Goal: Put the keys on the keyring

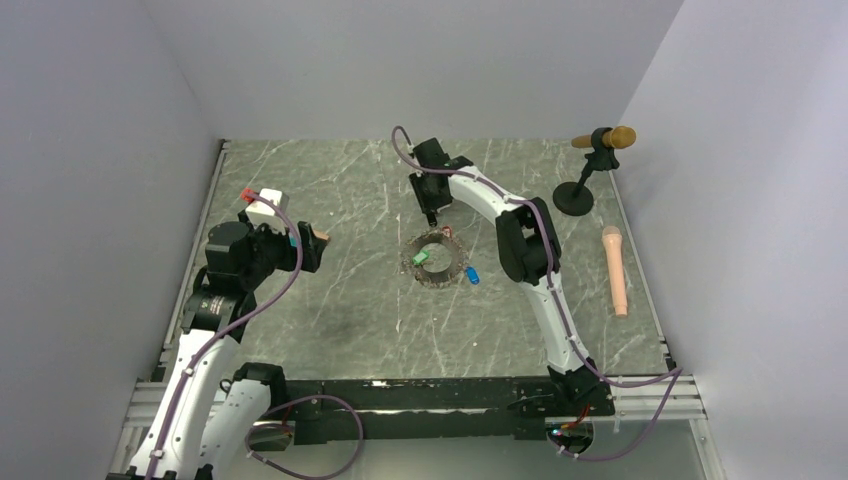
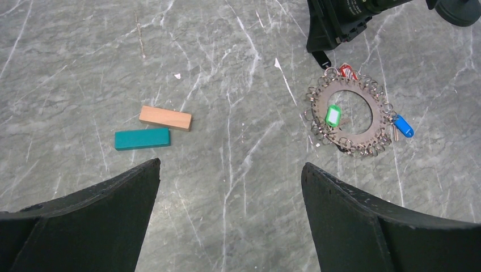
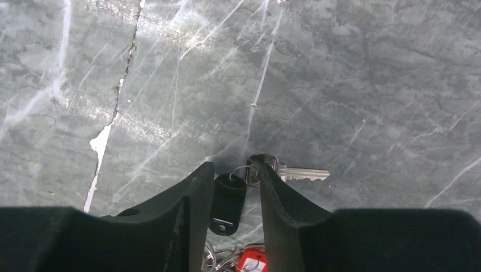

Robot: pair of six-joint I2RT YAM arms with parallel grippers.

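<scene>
Presently, a black-tagged silver key [image 3: 228, 201] beside the grey beaded metal keyring [image 2: 346, 85] is straddled by the right end effector [image 3: 235, 170], grip indeterminable; the left end effector [image 2: 231, 167] is held spread.

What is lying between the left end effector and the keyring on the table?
Nothing: in the left wrist view, only bare marble table separates the left end effector from the keyring.

We are finding no readable text. Faint white lettering is showing on the right arm's black wrist housing [image 2: 347, 12] just beyond the keyring [image 2: 367, 96], too blurred to read; the green key tag [image 2: 333, 115] inside the keyring is showing a blank window.
</scene>
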